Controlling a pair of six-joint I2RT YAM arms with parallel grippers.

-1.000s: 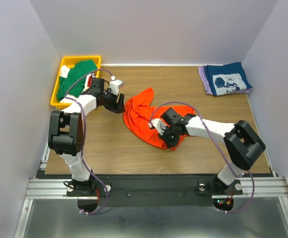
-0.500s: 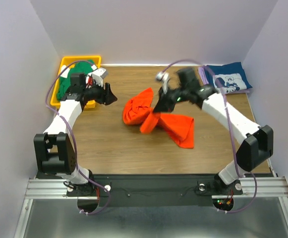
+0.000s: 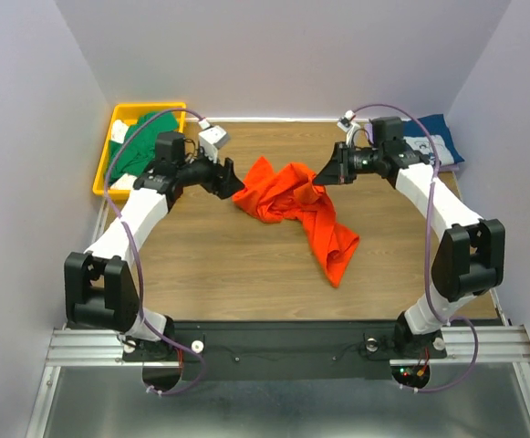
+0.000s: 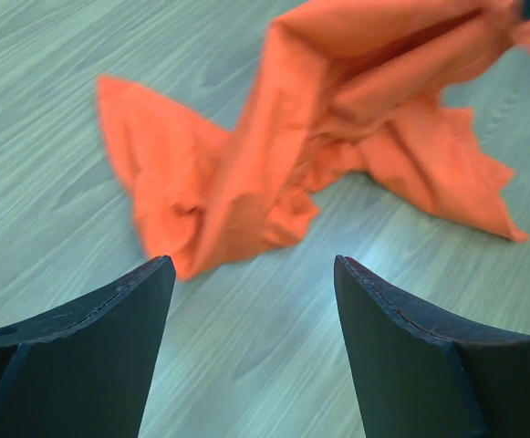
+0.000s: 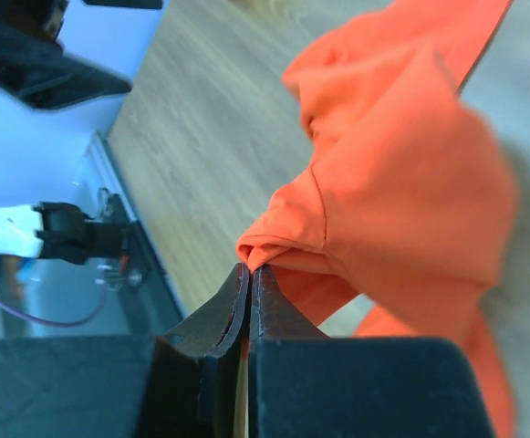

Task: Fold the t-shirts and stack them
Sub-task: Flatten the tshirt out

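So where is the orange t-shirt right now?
In the top view the orange t-shirt sits crumpled centre-frame, its right end pinched in the shut right claw, the open left claw off its left end.

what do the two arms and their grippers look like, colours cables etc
Both the left arm and right arm are white tubular links joined by bulky black joint housings. A thin purple cable loops along each. The left gripper has broad black wedge-shaped fingers; the right gripper has black fingers tapering to thin tips.
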